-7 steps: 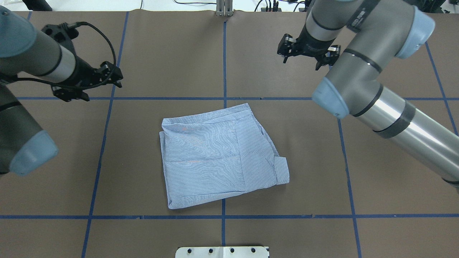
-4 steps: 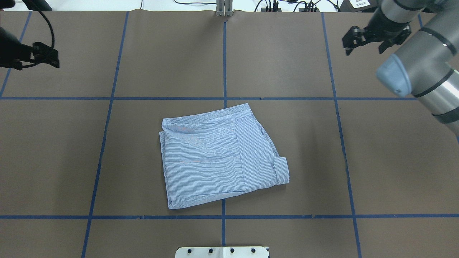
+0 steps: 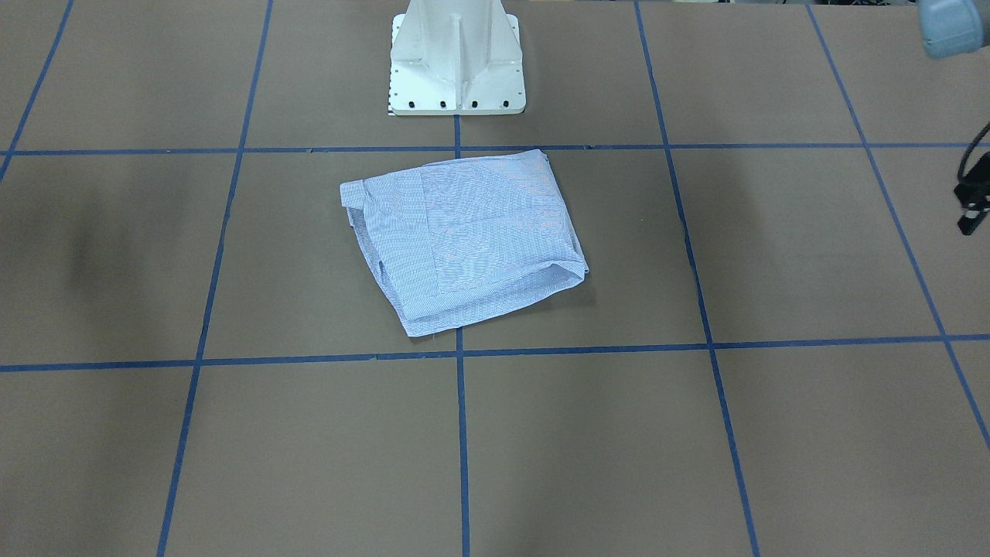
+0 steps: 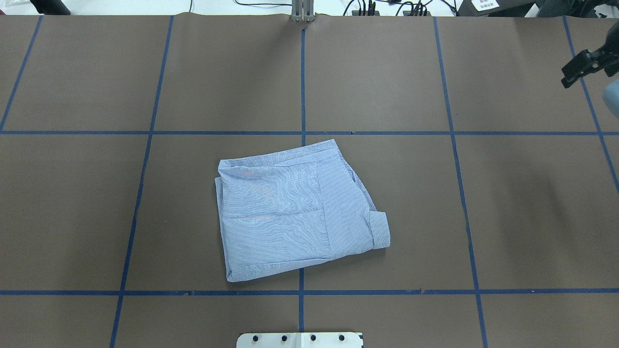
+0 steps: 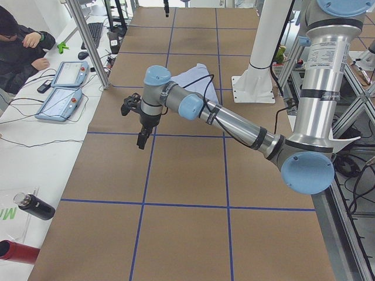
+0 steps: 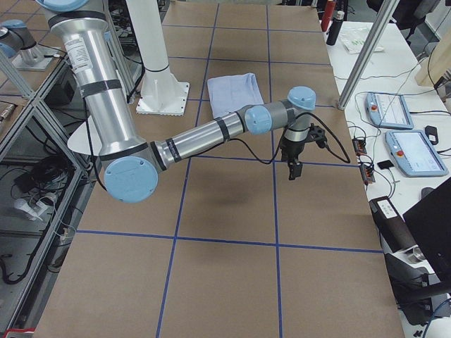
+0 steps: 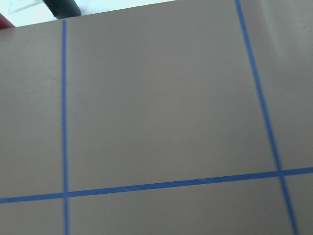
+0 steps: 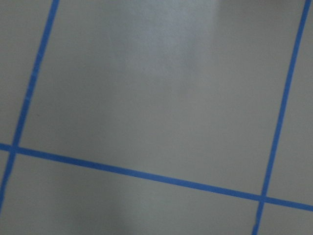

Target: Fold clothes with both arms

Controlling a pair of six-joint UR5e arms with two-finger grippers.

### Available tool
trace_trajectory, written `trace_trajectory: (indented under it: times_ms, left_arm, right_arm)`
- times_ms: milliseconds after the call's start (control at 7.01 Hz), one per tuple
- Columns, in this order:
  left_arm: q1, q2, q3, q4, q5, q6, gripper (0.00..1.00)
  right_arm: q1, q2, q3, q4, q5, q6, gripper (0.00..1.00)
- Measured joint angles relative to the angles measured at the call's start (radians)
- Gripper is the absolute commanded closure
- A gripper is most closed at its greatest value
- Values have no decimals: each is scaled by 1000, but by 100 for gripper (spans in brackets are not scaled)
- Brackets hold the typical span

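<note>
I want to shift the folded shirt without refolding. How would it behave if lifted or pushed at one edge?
Probably floppy: the shirt is thin cloth in loose layers, so a one-edge lift would likely unfold it. Likely light, since it lies nearly flat. A push may bunch the layers rather than slide them; the cuff sticking out at one corner could flip.

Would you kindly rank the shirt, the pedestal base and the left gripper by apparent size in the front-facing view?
1. Shirt, largest.
2. Pedestal base, though cropped by the top edge.
3. Left gripper, smallest; only a sliver shows at the right edge.
</note>
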Motion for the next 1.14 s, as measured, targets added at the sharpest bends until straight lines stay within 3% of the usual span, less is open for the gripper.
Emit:
trace_trajectory:
  times_ms: [428,1141]
  left_arm:
    - [-140,31,121,-5,-69,302,0]
    - [-162,68,231,-82,-74,316,0]
  right_arm:
    - [152,-154,0,4,88,-196,0]
    - [289,-229,-13,9,138,-208,0]
